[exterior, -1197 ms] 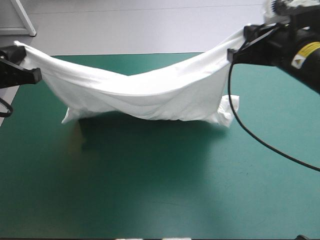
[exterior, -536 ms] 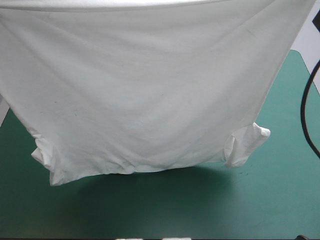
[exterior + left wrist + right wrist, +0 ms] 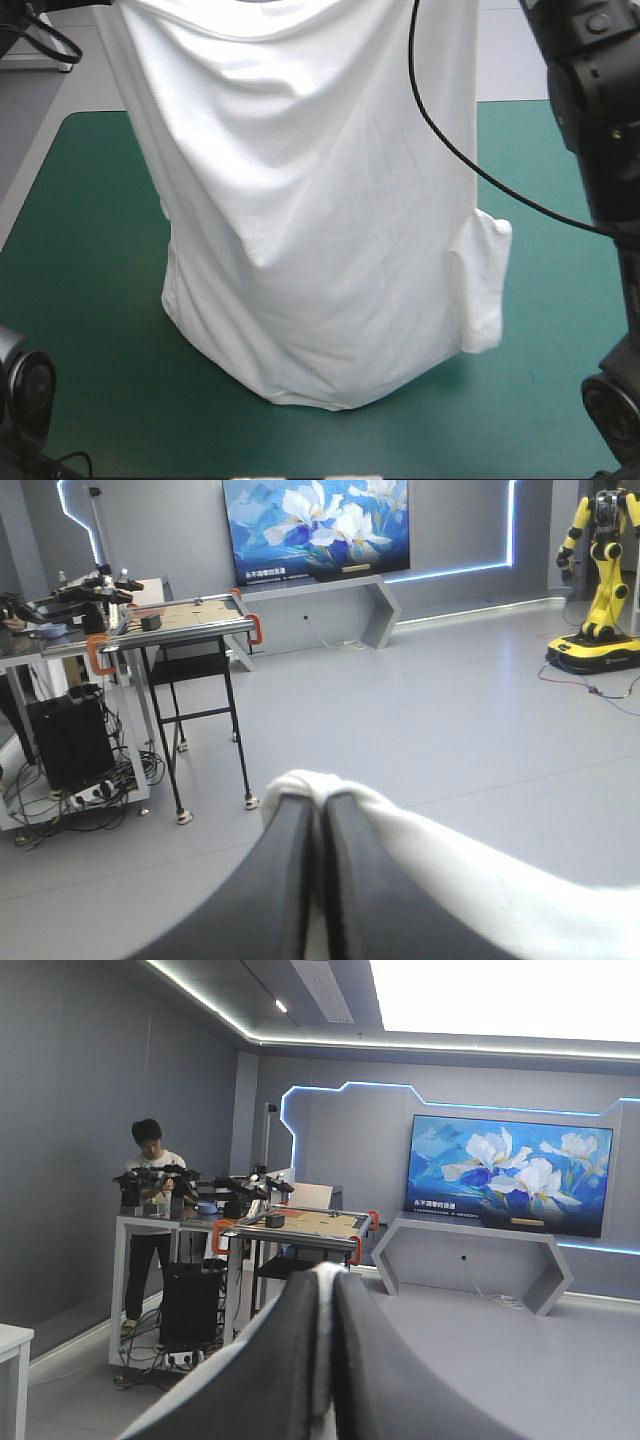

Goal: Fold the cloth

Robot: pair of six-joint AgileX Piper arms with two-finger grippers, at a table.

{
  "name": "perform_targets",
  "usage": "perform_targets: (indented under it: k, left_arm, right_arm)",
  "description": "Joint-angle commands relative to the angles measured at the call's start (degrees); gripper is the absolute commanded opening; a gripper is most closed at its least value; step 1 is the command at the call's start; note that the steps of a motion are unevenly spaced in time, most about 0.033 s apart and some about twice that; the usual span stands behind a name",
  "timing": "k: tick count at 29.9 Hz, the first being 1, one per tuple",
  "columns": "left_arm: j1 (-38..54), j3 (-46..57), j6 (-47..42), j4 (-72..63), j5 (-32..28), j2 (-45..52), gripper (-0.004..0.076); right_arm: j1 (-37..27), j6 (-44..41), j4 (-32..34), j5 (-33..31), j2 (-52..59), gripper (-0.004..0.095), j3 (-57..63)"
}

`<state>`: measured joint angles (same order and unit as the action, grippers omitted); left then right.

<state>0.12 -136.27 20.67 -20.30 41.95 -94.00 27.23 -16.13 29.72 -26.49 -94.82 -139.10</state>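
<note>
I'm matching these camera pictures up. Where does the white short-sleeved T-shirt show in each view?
High view: the white short-sleeved T-shirt hangs mid-picture over the teal-green table cover, held corners cut off.
Left wrist view: bunched between the left claw's shut black fingers, trailing beside it.
Right wrist view: bunched between the right claw's shut fingers, trailing to the lower left.
Shared landmark: the shirt's bunched upper edge.

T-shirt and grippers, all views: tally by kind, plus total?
T-shirt, white: 1
Black-fingered grippers: 2 (left gripper, right gripper, each shut on the T-shirt)
Total: 3
</note>
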Motion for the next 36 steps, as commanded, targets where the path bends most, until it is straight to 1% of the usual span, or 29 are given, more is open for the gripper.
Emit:
perform_targets:
  k: [1, 5, 7, 10, 12, 14, 16, 19, 20, 23, 25, 28, 31, 36]
  left_arm:
    - [-0.29, -8.23, 0.67, -2.33, -3.40, -0.88, -0.0009]
    - [-0.29, -14.28, 0.79, -1.36, -3.25, -2.17, -0.0009]
    - [-0.29, -15.43, 0.79, -1.36, -3.03, -2.17, -0.0009]
    - [-0.29, -15.70, 0.89, -1.36, -2.63, -2.17, -0.0009]
    - [-0.29, -15.07, 0.89, -1.17, -0.81, -2.26, -0.0009]
    - [-0.29, -14.06, 0.89, -1.06, 0.96, -2.81, -0.0009]
    - [-0.29, -13.12, 0.89, -1.17, 3.79, -3.59, -0.0009]
    - [-0.29, -12.11, 0.89, -1.92, 8.64, -5.26, -0.0009]
    - [-0.29, -11.34, 0.89, -2.68, 10.74, -5.93, -0.0009]
    - [-0.29, -8.29, 0.89, -4.97, 16.47, -8.11, -0.0009]
    - [-0.29, -5.96, 0.89, -6.53, 19.58, -9.53, -0.0009]
    - [-0.29, -0.72, 0.79, -9.02, 23.62, -13.51, -0.0009]
    - [-0.29, 4.23, -0.68, -8.96, 27.26, -17.87, -0.0009]
    - [-0.29, 11.29, -2.08, -6.46, 28.74, -21.04, -0.0009]
  right_arm:
    - [-1.31, -3.35, 2.98, 7.88, 0.76, -0.0015, -4.36]
    - [-1.31, -3.35, 2.98, 8.42, 0.62, -0.0015, -8.63]
    - [-1.31, -3.35, 2.98, 7.76, 0.62, -0.0015, -10.41]
    - [-1.31, -3.13, 2.98, 5.69, 0.62, -0.0015, -11.45]
    - [-1.31, -2.11, 2.98, 3.04, 0.62, -0.0015, -11.29]
    - [-1.31, -1.98, 2.98, -1.20, 0.41, -0.0015, -10.56]
    - [-1.31, -2.41, 2.89, -7.16, -0.10, -0.0015, -9.58]
    - [-1.31, -3.51, 2.68, -16.27, -1.91, -0.0015, -7.86]
    - [-1.31, -3.51, 2.68, -20.34, -2.96, -0.0015, -7.01]
    - [-1.31, -3.51, 3.09, -28.50, -6.27, -0.0015, -3.19]
    - [-1.31, -3.51, 3.35, -31.66, -8.77, -0.0019, -0.70]
    - [-1.31, -4.13, 2.96, -33.84, -12.84, -0.0019, 4.62]
    - [-1.31, -6.70, 2.01, -34.21, -15.08, -0.0019, 10.49]
    - [-1.31, -7.97, -0.10, -33.78, -14.51, -0.0019, 22.97]
